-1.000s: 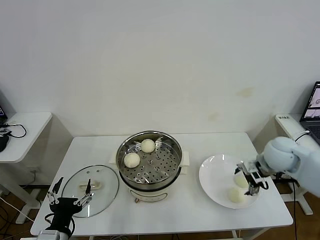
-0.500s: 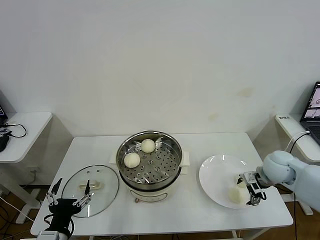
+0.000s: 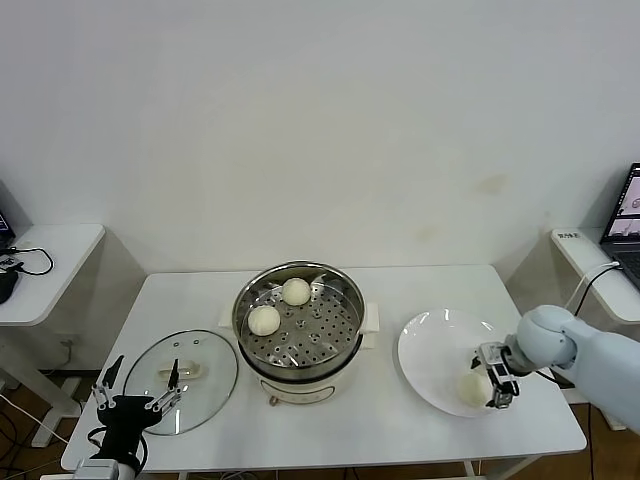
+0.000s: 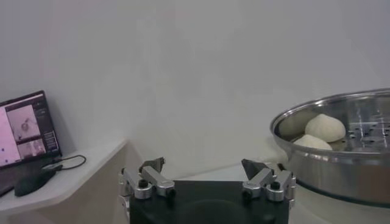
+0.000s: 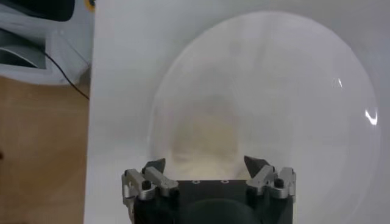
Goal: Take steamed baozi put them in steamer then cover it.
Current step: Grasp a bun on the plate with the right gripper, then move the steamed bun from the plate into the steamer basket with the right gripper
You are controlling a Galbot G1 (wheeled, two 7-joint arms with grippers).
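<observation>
At the lower left of the head view, the left gripper (image 3: 135, 392) hangs just off the near corner of the white rectangular table (image 3: 190, 290), its thin black fingers spread wide and holding nothing; its wrist view shows the same open stance (image 4: 204, 176). Just beside it, lower left of centre, the round clear glass cover with a metal rim and a cream-white bar handle (image 3: 181, 371) lies flat on the table.

At the middle of the frame stands the round shiny stainless-steel steamer on a white electric base (image 3: 299, 320), uncovered. Two small smooth cream-white steamed baozi rest on its perforated tray: one toward the far side (image 3: 295, 291) and one at the left side (image 3: 264, 319). From the left wrist view both show above the steamer's rim (image 4: 325, 127).

Right of the steamer, apart from it, sits a flat round white plate (image 3: 430, 350). At its right part the right gripper (image 3: 482, 375) is down over the plate, jaws still apart, straddling another cream-white baozi (image 3: 470, 386). In the right wrist view that blurred bun (image 5: 204, 143) lies between the two fingertips; whether the pads touch it I cannot tell. The grey-white right arm (image 3: 585, 350) reaches in from the right edge.
</observation>
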